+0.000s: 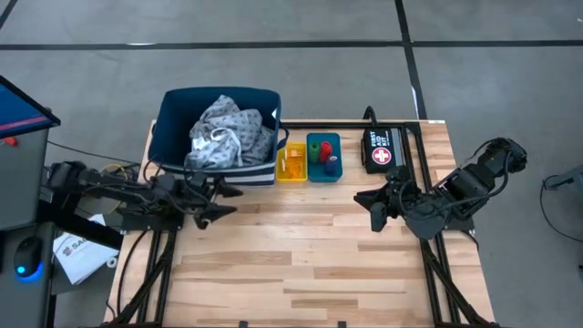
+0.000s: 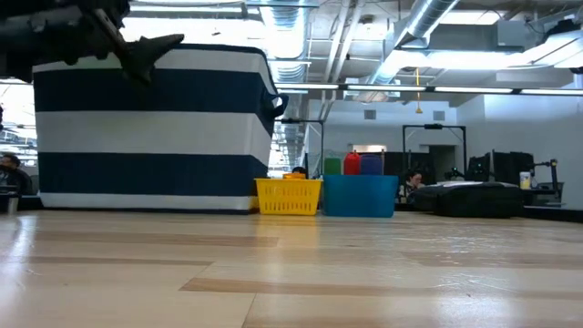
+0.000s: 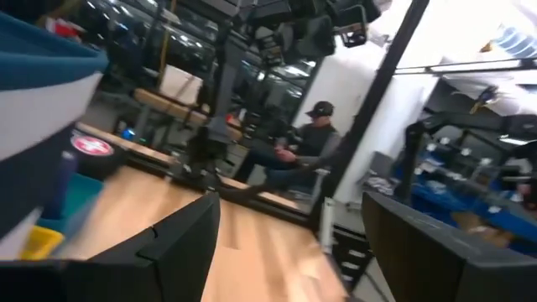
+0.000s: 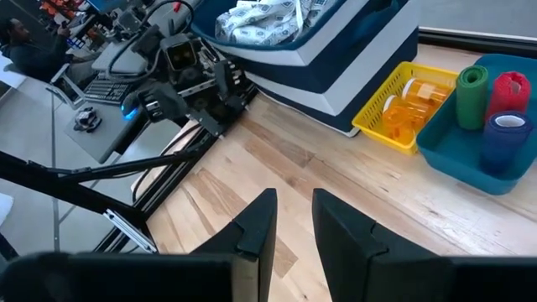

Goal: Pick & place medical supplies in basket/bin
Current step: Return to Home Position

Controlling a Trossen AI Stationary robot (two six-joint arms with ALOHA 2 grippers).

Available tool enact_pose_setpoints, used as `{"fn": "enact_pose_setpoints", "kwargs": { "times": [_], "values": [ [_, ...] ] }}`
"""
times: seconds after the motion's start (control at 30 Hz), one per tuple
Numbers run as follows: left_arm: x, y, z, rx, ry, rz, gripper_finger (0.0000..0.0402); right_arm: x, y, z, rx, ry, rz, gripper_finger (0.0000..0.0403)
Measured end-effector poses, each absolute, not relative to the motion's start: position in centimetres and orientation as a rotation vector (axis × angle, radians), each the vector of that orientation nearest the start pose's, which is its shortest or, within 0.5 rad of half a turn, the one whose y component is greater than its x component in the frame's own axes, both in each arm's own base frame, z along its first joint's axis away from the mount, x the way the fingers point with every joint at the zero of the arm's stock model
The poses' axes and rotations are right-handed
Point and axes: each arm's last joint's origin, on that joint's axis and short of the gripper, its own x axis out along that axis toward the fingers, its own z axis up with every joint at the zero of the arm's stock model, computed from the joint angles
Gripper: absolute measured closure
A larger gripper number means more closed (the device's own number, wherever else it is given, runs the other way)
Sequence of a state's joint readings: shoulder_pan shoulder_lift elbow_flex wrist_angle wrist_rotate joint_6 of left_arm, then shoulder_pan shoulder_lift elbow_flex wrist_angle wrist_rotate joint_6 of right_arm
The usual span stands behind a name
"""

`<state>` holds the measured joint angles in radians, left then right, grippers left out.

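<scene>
The navy white-striped basket (image 1: 173,123) (image 2: 155,128) stands at the table's far left, and the grey-blue dotted gown cloth (image 1: 228,132) (image 4: 260,21) is bunched inside it. Right of it, the yellow tray (image 1: 291,179) (image 4: 369,126) holds two orange pill bottles (image 1: 293,159) (image 4: 407,105). The teal tray (image 1: 323,179) (image 4: 453,151) holds the green roll (image 4: 470,96), red roll (image 4: 510,92) and blue roll (image 4: 503,138), all standing upright. My left gripper (image 1: 226,200) (image 3: 289,201) hovers open near the basket's near side. My right gripper (image 1: 369,210) (image 4: 294,201) hangs nearly closed, nearer than the trays and to their right.
A black pouch with a red-and-white cross (image 1: 384,150) (image 2: 478,196) lies right of the teal tray. The near half of the wooden table (image 1: 301,264) is bare. A seated person (image 3: 315,138) shows beyond the table. Papers (image 1: 77,251) lie off the left edge.
</scene>
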<state>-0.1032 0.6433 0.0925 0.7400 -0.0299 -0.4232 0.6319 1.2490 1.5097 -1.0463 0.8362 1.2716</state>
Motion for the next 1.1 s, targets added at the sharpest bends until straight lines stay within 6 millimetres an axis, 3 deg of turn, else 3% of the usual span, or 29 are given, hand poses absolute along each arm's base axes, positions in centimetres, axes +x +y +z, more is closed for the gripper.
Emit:
{"fn": "enact_pose_setpoints", "kwargs": {
  "times": [0.2,0.43,0.7,0.9,1.1],
  "values": [
    [14.4,-0.1,20.3,-0.364,-0.18,-0.082,0.0126,18.9,11.1,41.2,0.687,0.373,-0.52,0.0326],
    [14.4,0.6,19.7,-0.28,-0.115,-0.077,0.018,18.7,10.9,40.9,0.668,0.406,-0.529,0.0326],
    [14.5,-1.4,19.6,-0.23,-0.107,-0.134,0.0236,18.8,10.7,40.8,0.685,0.437,-0.522,0.0326],
    [14.0,-3.7,19.4,-0.076,-0.093,-0.025,0.0268,19.2,11.0,40.4,0.681,0.478,-0.513,0.0326],
    [13.6,-3.2,18.8,0.024,-0.086,0.049,0.0302,19.6,11.2,40.2,0.681,0.492,-0.512,0.0326]
  ]
}}
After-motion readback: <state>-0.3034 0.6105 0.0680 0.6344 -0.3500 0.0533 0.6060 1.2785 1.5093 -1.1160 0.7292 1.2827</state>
